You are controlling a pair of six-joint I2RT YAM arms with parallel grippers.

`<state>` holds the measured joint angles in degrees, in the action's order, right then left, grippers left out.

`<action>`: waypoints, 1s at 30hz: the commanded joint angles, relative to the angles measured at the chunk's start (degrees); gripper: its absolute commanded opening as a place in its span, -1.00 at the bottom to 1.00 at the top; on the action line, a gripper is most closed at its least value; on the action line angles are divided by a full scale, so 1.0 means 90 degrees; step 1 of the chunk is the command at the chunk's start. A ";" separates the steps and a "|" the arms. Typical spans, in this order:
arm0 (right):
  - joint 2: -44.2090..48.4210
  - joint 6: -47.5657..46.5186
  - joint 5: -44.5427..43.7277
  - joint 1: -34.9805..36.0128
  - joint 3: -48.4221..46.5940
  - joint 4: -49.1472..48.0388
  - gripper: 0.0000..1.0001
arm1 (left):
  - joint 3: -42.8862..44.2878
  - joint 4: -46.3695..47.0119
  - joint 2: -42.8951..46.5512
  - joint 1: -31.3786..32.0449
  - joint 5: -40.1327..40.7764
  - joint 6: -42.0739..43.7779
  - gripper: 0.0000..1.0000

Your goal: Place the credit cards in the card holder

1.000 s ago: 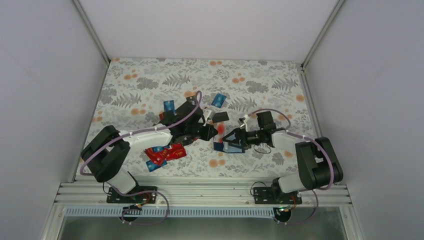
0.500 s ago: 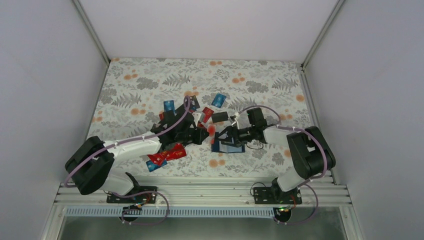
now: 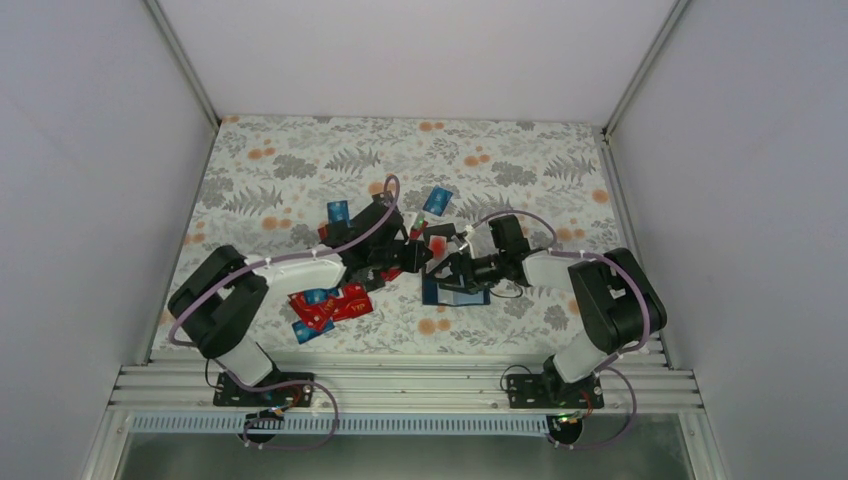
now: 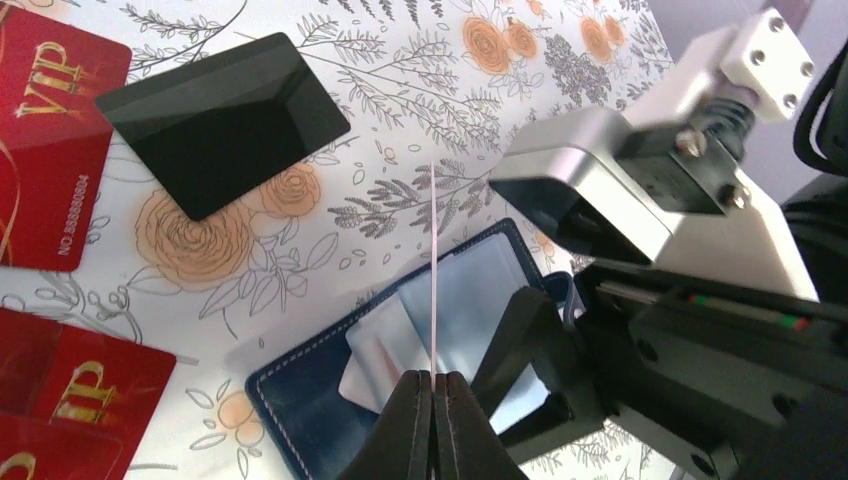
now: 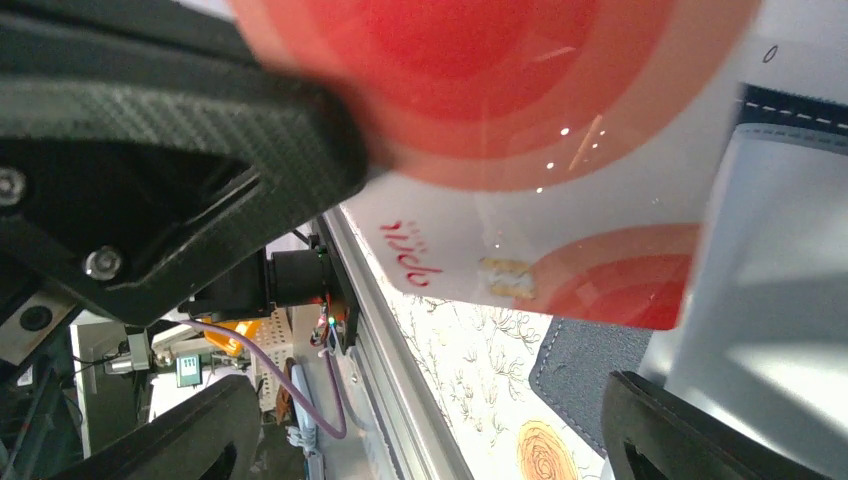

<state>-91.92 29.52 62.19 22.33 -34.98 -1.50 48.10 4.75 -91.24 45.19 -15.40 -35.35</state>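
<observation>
My left gripper (image 4: 433, 385) is shut on a white credit card with red circles (image 5: 560, 200), held on edge just above the card holder (image 4: 300, 400). That holder is a dark navy wallet lying open on the floral cloth, its lighter blue inside (image 4: 470, 300) showing. My right gripper (image 3: 452, 272) stands open over the holder, and one of its black fingers (image 4: 530, 340) hangs over the blue inside. In the top view the held card (image 3: 436, 243) hangs between the two grippers, with the holder (image 3: 470, 296) below them. The left gripper (image 3: 416, 256) comes in from the left.
Loose cards lie around: a black card (image 4: 225, 120), red VIP cards (image 4: 50, 150), a red pile (image 3: 330, 305) near the left arm, and blue cards (image 3: 437, 200) (image 3: 338, 211) farther back. The aluminium rail (image 5: 400, 330) runs along the table's near edge.
The left gripper has carried its card away from the near edge. The right gripper has shifted left over the holder, its jaws staying apart.
</observation>
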 commanded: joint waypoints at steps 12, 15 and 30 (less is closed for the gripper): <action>-0.0073 -0.0344 -0.0026 0.0158 -0.0280 0.0252 0.74 | 0.0693 0.0522 -0.1155 -0.0177 -0.0831 -0.0030 -0.95; 0.0230 -0.0652 -0.0217 0.0061 -0.0419 0.0827 0.73 | 0.0586 0.0501 -0.1200 -0.0151 -0.0834 -0.0092 -0.95; 0.2020 -0.0072 -0.3469 -0.0322 -0.0249 0.2739 0.60 | 0.0487 0.0406 -0.1201 0.0062 -0.0928 -0.0321 -0.95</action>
<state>-78.00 25.43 44.69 19.99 -37.85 17.78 53.01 8.10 -102.06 45.45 -22.94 -36.84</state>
